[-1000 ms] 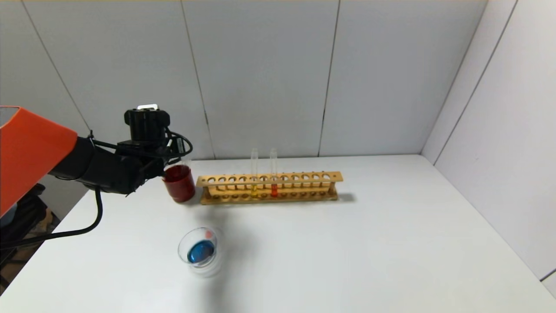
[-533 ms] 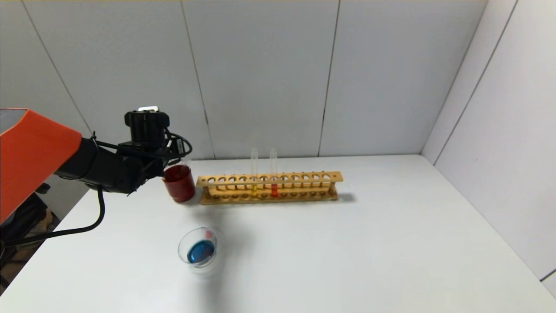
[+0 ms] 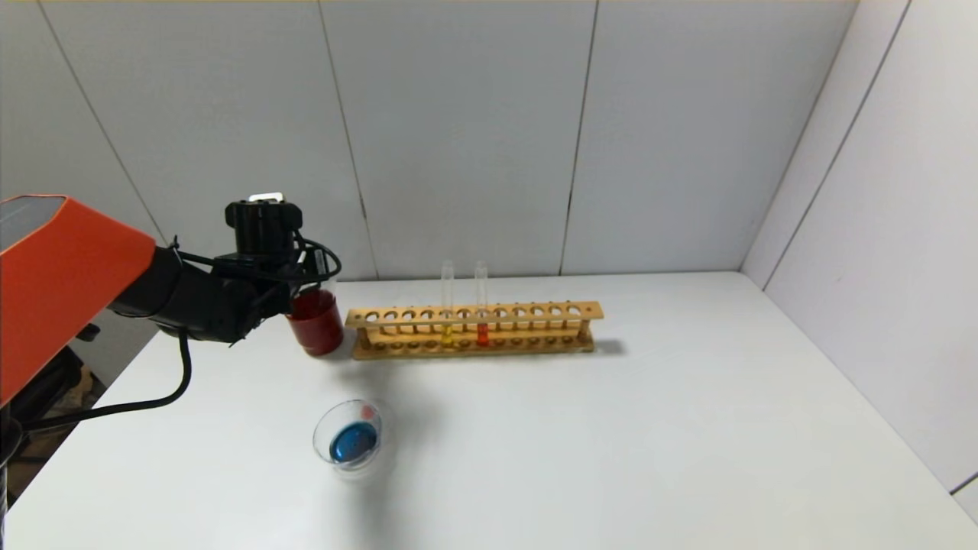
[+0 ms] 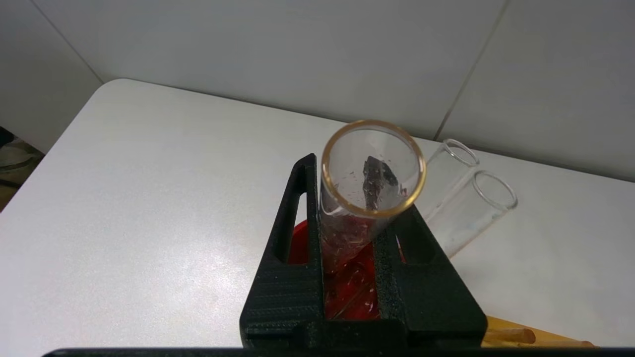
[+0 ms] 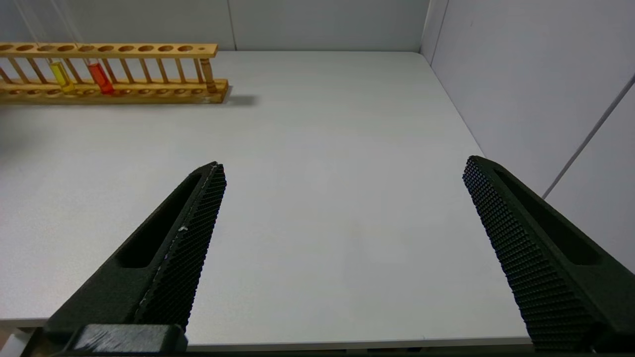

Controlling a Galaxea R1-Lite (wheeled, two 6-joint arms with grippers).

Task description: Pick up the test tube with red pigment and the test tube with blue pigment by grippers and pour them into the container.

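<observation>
Slightly lowered since a second ago, the left gripper (image 3: 302, 279) stays clenched on an empty clear tube (image 4: 369, 198) over the dark red cup (image 3: 315, 322), where two more bare tubes (image 4: 464, 198) lean. At 3 o'clock of the cup, the wooden rack (image 3: 474, 328) holds the test tube with red pigment (image 3: 481, 305) beside a yellow-liquid tube (image 3: 447, 305). At 6 o'clock sits the container (image 3: 348, 443), holding blue liquid. Parked above the table, the right gripper (image 5: 342, 198) gapes wide.
</observation>
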